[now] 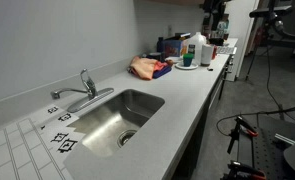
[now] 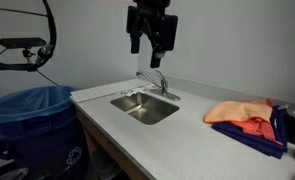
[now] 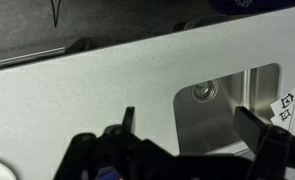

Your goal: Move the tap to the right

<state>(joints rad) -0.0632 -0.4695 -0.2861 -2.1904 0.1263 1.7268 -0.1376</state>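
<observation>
The tap (image 1: 80, 90) is a small chrome faucet at the back edge of the steel sink (image 1: 99, 125). Its spout lies low, and its lever handle stands upright. Both show in both exterior views, with the tap (image 2: 154, 85) behind the sink (image 2: 137, 110). My gripper (image 2: 152, 52) hangs well above the tap and sink, open and empty. In the wrist view the two fingers of the gripper (image 3: 192, 125) are spread apart over the counter edge and the sink basin, with the drain (image 3: 201, 92) between them. The tap is out of the wrist view.
An orange cloth (image 1: 145, 68) on a blue cloth lies on the counter past the sink, also seen in an exterior view (image 2: 242, 115). Bottles and containers (image 1: 192, 50) stand at the far end. A blue bin (image 2: 32, 125) stands beside the counter. Paper markers (image 1: 63, 140) lie near the sink.
</observation>
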